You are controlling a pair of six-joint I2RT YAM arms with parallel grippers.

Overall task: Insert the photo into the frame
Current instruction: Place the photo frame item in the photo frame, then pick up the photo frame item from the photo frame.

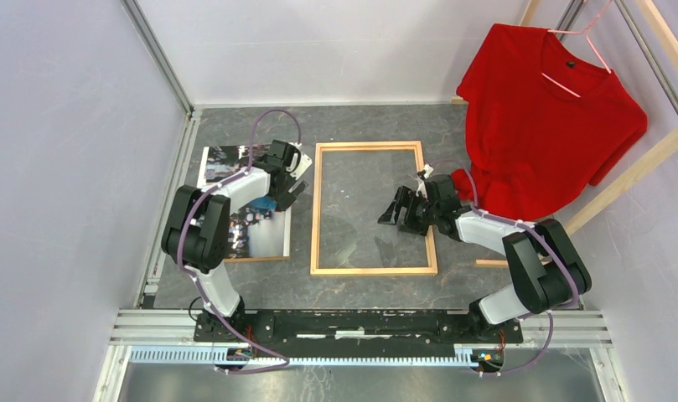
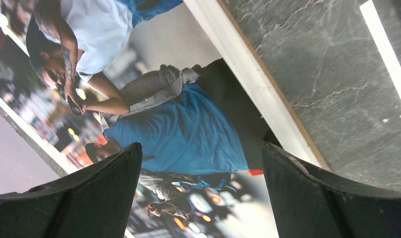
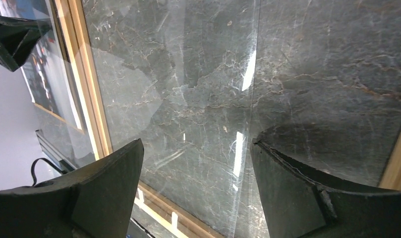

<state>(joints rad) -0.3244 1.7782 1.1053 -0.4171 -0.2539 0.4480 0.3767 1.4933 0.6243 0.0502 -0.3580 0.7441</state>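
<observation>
The photo [image 1: 243, 226], a white-edged print of people in blue and dark clothes, lies flat on the table at the left on a brown-edged board. My left gripper [image 1: 289, 191] hovers open over its right part. In the left wrist view the photo [image 2: 188, 119] fills the space between the spread fingers, and the gripper [image 2: 200, 146] holds nothing. The light wooden frame [image 1: 316, 209] lies flat in the middle, to the right of the photo. My right gripper [image 1: 395, 213] is open above the frame's inside, near its right rail. The right wrist view shows the gripper [image 3: 196, 144] over a reflecting pane, with the frame's rail [image 3: 86, 84] to its left.
A red T-shirt [image 1: 545, 109] hangs on a wooden-beam rack [image 1: 628, 176] at the back right, close to the right arm. A wooden foot of the rack lies by the frame's near right corner. Grey walls close the left and back; a metal rail [image 1: 360, 322] runs along the near edge.
</observation>
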